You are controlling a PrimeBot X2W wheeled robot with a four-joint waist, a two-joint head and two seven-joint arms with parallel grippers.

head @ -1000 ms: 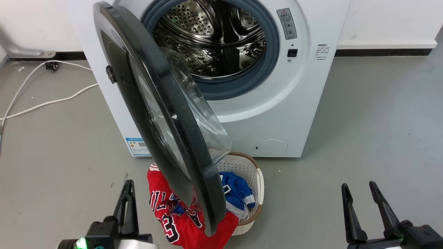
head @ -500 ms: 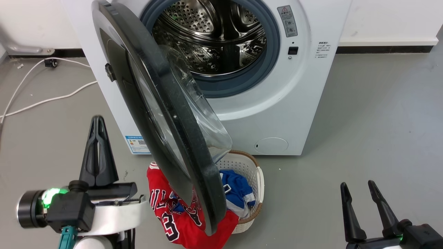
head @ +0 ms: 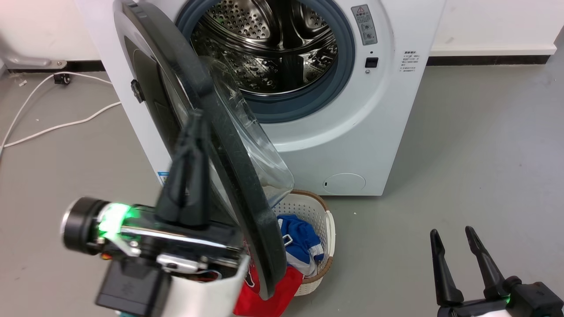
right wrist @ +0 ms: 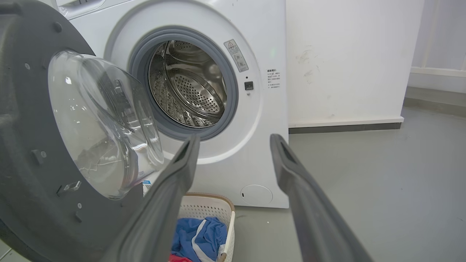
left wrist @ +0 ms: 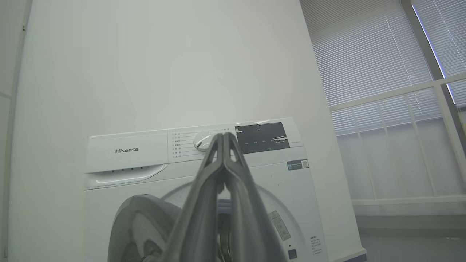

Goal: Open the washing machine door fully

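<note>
Washing machine door point(head: 246, 198) partway open, hinged on the left side of the washing machine point(head: 387, 132) as seen from the head camera, standing nearly edge-on to it. Clear glass bowl point(head: 251, 141) on the inner face, turned toward the steel drum point(head: 273, 48). Lower edge of the door hanging over a white basket point(head: 328, 229) on the grey floor point(head: 462, 154) right in front of the machine. Blue cloth point(head: 299, 242) in the basket, red cloth point(head: 264, 301) spilling out under the door.

Left claw point(head: 194, 119) raised and blurred, fingers pressed together tip to tip, nothing between them. Overlapping the door's outer face in head view; can't tell if touching. In left wrist view, same claw point(left wrist: 222, 135) pinched closed, tips lined up with the white dial point(left wrist: 202, 140) on top of the machine, door low at bottom left.

Right claw point(head: 451, 231) low at the right, well apart from the machine, fingers spread wide, empty. In right wrist view, right claw point(right wrist: 236, 139) gaping toward the machine front.

White cable point(head: 57, 127) on the floor at the left.
</note>
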